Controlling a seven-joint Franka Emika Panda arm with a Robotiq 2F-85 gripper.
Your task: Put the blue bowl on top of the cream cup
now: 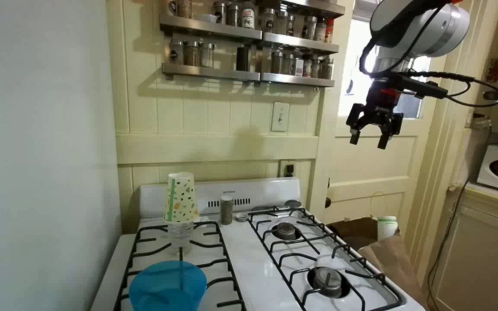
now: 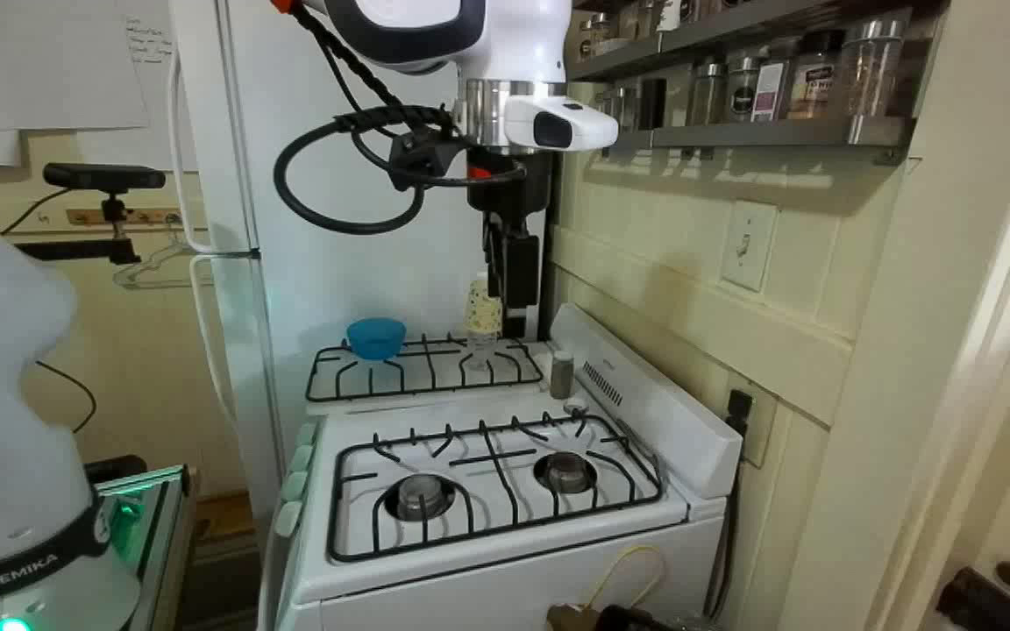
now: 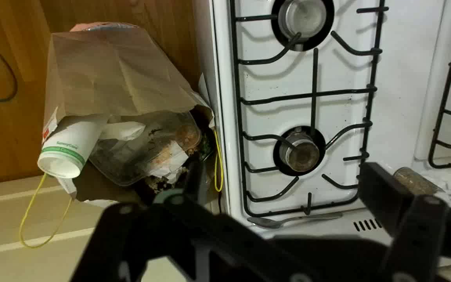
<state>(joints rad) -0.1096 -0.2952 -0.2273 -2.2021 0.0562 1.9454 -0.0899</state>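
The blue bowl (image 1: pixel 167 287) rests on the near left grate of the stove; it also shows in an exterior view (image 2: pixel 375 338). The cream cup (image 1: pixel 181 197) stands upside down on top of a clear cup (image 1: pixel 180 236) at the back of the same grate. It also shows in an exterior view (image 2: pixel 480 308), partly covered by my gripper (image 2: pixel 512 320). My gripper (image 1: pixel 368 139) hangs high above the right rear side of the stove, away from both. It is open with nothing between its fingers, also in the wrist view (image 3: pixel 286 182). Bowl and cup are out of the wrist view.
A shaker (image 1: pixel 226 210) stands near the back panel, with a spoon (image 3: pixel 288 220) behind the right grate (image 3: pixel 307 95). A paper bag (image 3: pixel 119 74) of waste stands beside the stove. Spice shelves (image 1: pixel 214 29) hang on the wall. A fridge (image 2: pixel 365 254) stands beyond the stove.
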